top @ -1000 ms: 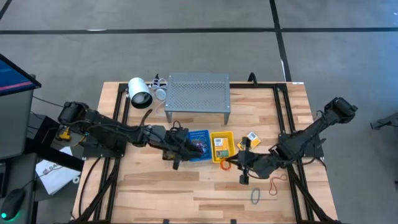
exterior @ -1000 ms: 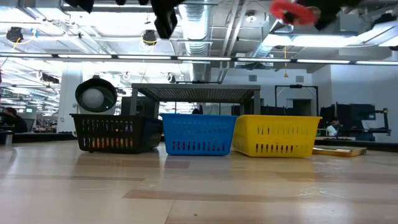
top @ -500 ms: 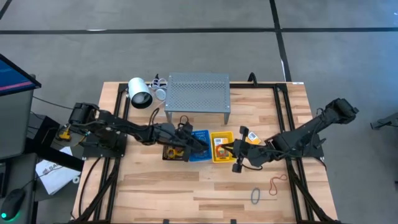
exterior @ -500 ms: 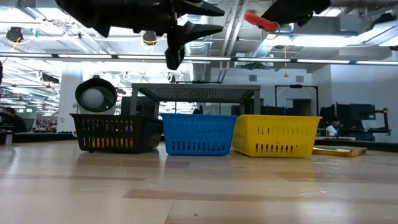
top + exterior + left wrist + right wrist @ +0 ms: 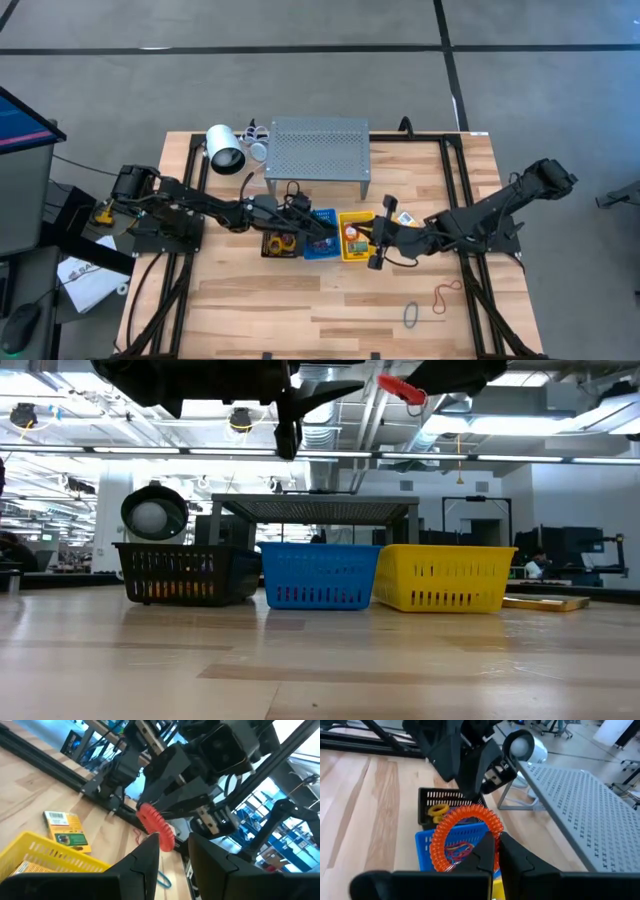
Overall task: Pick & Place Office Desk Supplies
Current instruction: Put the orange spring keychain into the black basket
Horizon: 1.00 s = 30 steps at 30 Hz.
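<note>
An orange-red coiled ring (image 5: 465, 836) hangs in the air above the yellow basket (image 5: 355, 246), with my right gripper (image 5: 370, 240) shut on it. The ring also shows in the low view (image 5: 402, 388) and the left wrist view (image 5: 156, 824). My left gripper (image 5: 325, 236) hovers over the blue basket (image 5: 320, 246), pointing at the right gripper. It is open (image 5: 175, 855) with nothing between its fingers. A yellow-and-green crayon box (image 5: 67, 830) lies flat on the table beside the yellow basket. My right gripper pinches one side of the ring's coil (image 5: 489, 831) between its two fingers. The fingers come from the table's right, slanting a little downward. The ring stands out beyond the fingertips, lifted clear of the baskets and the table.
A black basket (image 5: 278, 245) holding a yellow item stands left of the blue one. Behind the baskets are a grey perforated shelf (image 5: 318, 148) and a white cylinder (image 5: 225, 150). Loose rubber bands (image 5: 440, 295) and a grey loop (image 5: 411, 315) lie near the front right.
My right gripper has carried the ring toward the table's back and a little up, from beside the yellow basket to above it. My left gripper has moved slightly toward the table's back, still over the blue basket, and has rolled.
</note>
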Available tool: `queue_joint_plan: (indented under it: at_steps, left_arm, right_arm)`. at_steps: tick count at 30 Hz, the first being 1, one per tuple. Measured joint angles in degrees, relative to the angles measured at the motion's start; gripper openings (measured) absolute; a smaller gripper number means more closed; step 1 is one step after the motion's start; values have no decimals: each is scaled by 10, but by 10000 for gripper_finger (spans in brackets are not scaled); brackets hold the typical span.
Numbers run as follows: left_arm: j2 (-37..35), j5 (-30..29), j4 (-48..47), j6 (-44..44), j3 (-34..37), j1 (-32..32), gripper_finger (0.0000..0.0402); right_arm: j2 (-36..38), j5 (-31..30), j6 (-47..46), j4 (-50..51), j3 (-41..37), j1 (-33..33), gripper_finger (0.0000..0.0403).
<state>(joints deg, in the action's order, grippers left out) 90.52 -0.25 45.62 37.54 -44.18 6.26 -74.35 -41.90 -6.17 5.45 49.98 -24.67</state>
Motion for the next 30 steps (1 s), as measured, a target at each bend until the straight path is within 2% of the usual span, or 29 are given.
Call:
queue_joint_plan:
  at_steps: [11,16,23,30]
  left_arm:
    - [0,-18,10,-1,0,-3,102]
    - [0,-17,21,-2,0,-3,102]
    - [0,-12,17,-5,0,-2,102]
    - [-1,-5,-2,-24,0,-2,102]
  right_arm:
    - [-1,-1,30,-43,0,10,8]
    - [-43,-3,72,-92,7,19,8]
    - [-102,-6,98,-64,57,28,8]
    - [-99,-17,86,-16,83,27,8]
